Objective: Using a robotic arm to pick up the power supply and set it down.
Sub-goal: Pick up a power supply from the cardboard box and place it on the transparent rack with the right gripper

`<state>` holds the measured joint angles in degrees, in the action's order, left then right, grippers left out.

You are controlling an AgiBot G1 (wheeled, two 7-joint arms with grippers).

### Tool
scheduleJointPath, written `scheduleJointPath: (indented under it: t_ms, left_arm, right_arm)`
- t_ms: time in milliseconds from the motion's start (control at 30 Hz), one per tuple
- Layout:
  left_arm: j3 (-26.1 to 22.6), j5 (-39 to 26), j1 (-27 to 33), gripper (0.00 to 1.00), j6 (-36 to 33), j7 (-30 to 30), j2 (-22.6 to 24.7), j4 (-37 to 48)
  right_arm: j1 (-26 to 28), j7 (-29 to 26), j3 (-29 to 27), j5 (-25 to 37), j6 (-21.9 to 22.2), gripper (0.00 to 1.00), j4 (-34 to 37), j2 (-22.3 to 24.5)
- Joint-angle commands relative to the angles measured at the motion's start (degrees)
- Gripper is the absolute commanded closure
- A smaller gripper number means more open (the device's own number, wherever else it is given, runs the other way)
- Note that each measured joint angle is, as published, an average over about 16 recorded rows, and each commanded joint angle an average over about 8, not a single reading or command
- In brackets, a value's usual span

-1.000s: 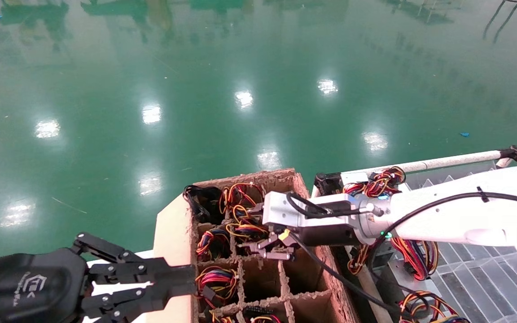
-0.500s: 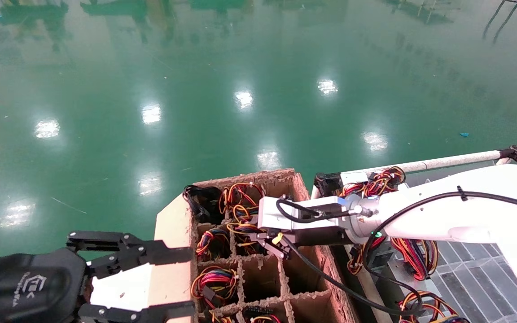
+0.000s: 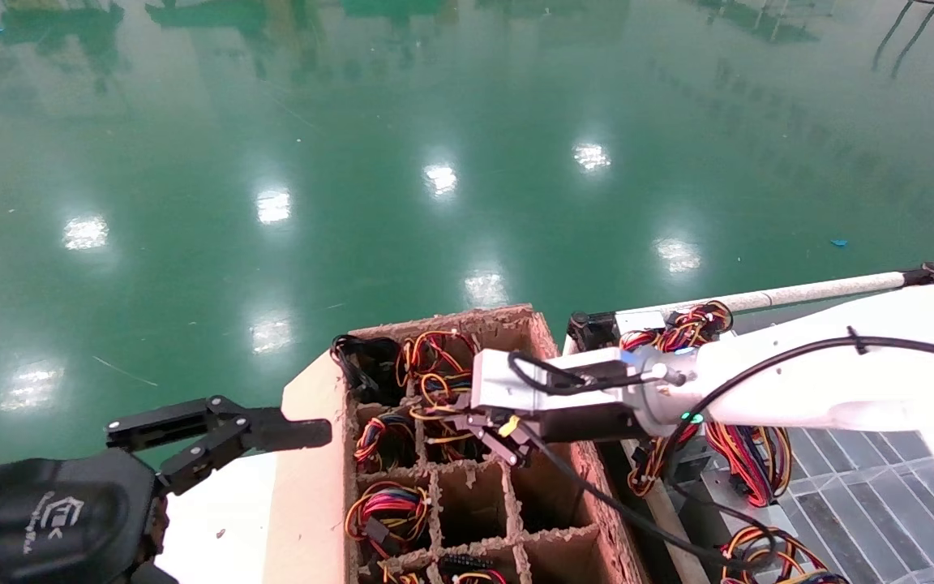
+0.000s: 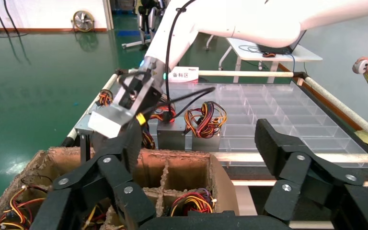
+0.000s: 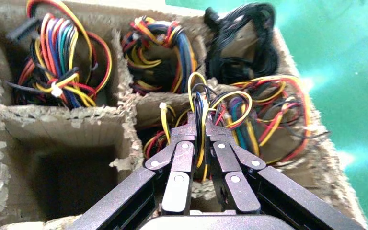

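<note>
Lifting straight up is, I judge, what this step calls for, since the right gripper (image 5: 200, 136) has its fingers pinched together on a few yellow and black wires (image 5: 199, 103) only, not on the metal body of a power supply. Nearest the robot, at about 8 o'clock in the head view, the left gripper (image 3: 216, 438) hovers idle with its fingers spread apart beside the flap of the cardboard box (image 3: 309, 454). Past it, near the box's far end, the robotic arm (image 3: 799, 381) reaches in from 3 o'clock and holds the right gripper over a divider cell (image 5: 182, 120) where the power supply (image 5: 249, 115) sits deep in its tangled loom; its grey case cannot be made out. A slow vertical pull should keep the loops from snagging the torn divider walls or dragging neighbouring bundles along. If the wires slip, a deeper regrasp is the safer course. Beside the box, around 4 o'clock, other power supplies (image 4: 206, 129) stand on the clear gridded tray (image 4: 278, 110), the likely place to set this one down.
</note>
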<state>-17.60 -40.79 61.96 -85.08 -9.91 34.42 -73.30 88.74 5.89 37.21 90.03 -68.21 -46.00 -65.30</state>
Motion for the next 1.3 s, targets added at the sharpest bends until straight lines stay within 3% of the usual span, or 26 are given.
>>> scheduleJointPath:
  t_ms: [33,400,767,1033,1300]
  left_arm:
    - [0.0,0.0,0.0,0.0,0.0,0.0,0.0,0.0]
    - [-0.03,0.02,0.01,0.0,0.01,0.02,-0.01,0.0]
    - [-0.06,0.04,0.01,0.0,0.02,0.03,-0.02,0.0]
    - [-0.08,0.05,0.02,0.0,0.03,0.04,-0.03,0.0]
    - [-0.1,0.07,0.02,0.0,0.04,0.05,-0.04,0.0]
  right_arm:
    - [0.14,-0.56,-0.12,-0.12,-0.35,1.0,-0.78,0.55]
    - [0.57,-4.68,-5.26,-6.74,-1.32,1.0,-10.53,6.73]
    - [3.17,-10.03,-12.11,-13.87,-1.81,1.0,-20.37,15.71]
    - [7.79,-11.28,-15.39,-15.7,-4.46,1.0,-20.69,22.55]
    - [13.85,-8.28,-16.0,-12.76,-8.6,1.0,-15.93,28.54]
